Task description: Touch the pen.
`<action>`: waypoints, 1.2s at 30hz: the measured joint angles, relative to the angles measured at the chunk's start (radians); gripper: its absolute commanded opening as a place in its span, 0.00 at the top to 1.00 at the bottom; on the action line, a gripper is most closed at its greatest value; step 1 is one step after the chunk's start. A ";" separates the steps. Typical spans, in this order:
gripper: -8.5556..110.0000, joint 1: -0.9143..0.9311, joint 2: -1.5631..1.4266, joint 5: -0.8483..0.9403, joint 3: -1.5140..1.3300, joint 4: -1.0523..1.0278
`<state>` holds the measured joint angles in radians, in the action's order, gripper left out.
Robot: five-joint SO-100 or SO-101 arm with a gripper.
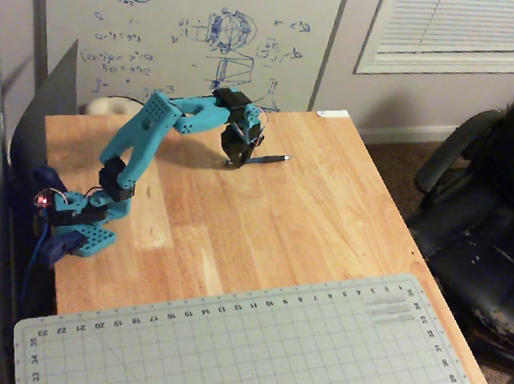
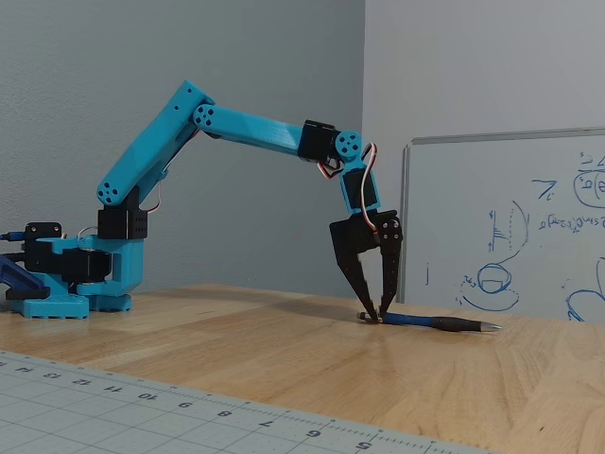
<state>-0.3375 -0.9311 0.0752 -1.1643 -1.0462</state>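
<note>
- The light wooden desk (image 1: 330, 211) lies bare around the thin dark pen (image 1: 268, 158).
- The grey-green gridded cutting mat (image 1: 293, 348) is well apart.
- The scribbled whiteboard (image 2: 510, 227) stands behind, seemingly near.

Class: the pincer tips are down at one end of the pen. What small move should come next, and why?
Probably none beyond holding, or at most a slight dip: the pincer tips are nearly together at the blunt end of the pen on the table, apparently touching it already.
</note>
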 measured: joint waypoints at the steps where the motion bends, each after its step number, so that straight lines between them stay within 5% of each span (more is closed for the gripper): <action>1: 0.92 0.000 0.000 0.000 0.000 0.000; 36: 0.93 -0.051 -0.011 0.000 0.025 0.000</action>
<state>-0.3881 -0.9419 0.0752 -1.1397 -1.0462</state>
